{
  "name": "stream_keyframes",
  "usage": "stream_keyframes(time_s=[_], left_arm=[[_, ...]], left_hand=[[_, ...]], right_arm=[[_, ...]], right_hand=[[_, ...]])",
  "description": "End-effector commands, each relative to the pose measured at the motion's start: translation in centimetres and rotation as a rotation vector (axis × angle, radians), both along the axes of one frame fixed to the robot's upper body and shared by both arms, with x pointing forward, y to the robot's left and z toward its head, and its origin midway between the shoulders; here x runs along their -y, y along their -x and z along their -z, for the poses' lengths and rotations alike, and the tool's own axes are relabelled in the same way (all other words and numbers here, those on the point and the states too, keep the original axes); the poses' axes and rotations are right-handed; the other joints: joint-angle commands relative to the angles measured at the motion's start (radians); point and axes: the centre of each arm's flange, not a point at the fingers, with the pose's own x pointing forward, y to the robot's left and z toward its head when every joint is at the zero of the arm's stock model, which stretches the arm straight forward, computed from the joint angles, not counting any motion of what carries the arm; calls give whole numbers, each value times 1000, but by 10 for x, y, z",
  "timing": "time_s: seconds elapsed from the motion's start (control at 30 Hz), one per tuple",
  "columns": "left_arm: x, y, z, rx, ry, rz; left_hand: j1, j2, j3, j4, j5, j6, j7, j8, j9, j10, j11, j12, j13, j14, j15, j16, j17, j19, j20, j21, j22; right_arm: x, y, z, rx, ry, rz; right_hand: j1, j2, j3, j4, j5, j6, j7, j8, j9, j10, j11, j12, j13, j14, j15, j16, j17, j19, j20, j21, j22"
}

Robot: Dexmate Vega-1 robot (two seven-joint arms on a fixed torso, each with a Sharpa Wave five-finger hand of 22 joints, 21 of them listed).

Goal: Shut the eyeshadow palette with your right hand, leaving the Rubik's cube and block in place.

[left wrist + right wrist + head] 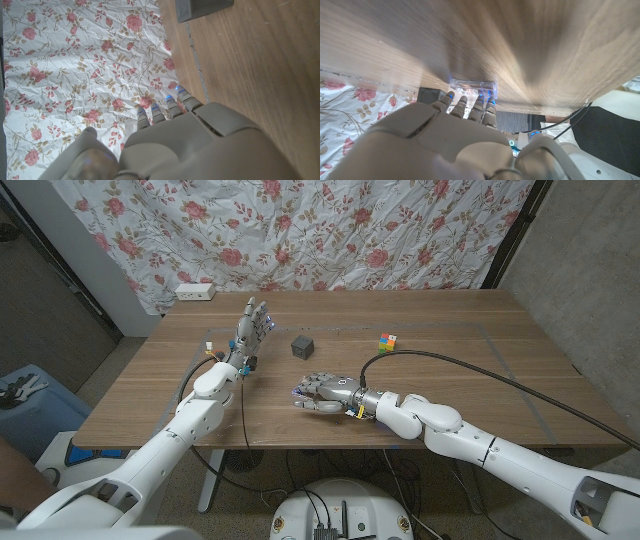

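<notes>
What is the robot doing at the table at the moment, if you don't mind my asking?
The robot's right hand reaches across the middle of the wooden table, its fingers over the eyeshadow palette, a small clear case. Whether the case is fully shut cannot be told. The left hand stands upright, fingers apart, holding nothing. The dark block and the Rubik's cube sit farther back, apart from both hands.
</notes>
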Motion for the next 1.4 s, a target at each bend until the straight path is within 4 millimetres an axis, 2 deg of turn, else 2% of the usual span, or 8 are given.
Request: stream_keyframes(time_s=[0.03, 0.37, 1.0, 1.4], left_arm=[[0, 0, 0, 0, 0, 0], [0, 0, 0, 0, 0, 0], [0, 0, 0, 0, 0, 0], [0, 0, 0, 0, 0, 0]], left_hand=[[6, 8, 8, 0, 4, -2, -7, 5, 4, 1, -9, 5, 4, 4, -23, 6, 5, 7, 1, 4, 4], [6, 8, 8, 0, 4, -2, -7, 5, 4, 1, -9, 5, 4, 5, -23, 6, 5, 7, 2, 4, 4], [6, 8, 8, 1, 4, -2, -7, 5, 4, 0, -10, 5, 4, 4, -23, 6, 5, 8, 1, 4, 4], [6, 8, 8, 0, 4, -2, -7, 5, 4, 1, -6, 5, 4, 4, -23, 6, 5, 8, 1, 4, 4]], right_arm=[[1, -3, 0, 5, 3, -2], [-6, -1, -8, 17, -13, -24], [-14, 8, -24, 38, -75, -79], [-10, 12, -42, 40, -173, -124]], right_hand=[[0, 80, -3, 7, -1, 10, -3, 6, 2, 9, -1, 5, 5, -7, -5, 2, 4, -1, -4, 1, 4], [0, 81, -4, 8, -1, 7, -5, 4, 2, 7, -2, 4, 5, -8, -7, 3, 5, 4, -8, 3, 4], [6, 88, 0, 6, 3, 5, -15, 2, 2, 7, -10, 3, 5, -5, -9, 5, 5, 15, 2, 5, 4], [13, 86, 4, 0, 4, 6, -16, 2, 2, 9, -8, 3, 5, 1, -13, 7, 2, 35, 1, 11, 4]])
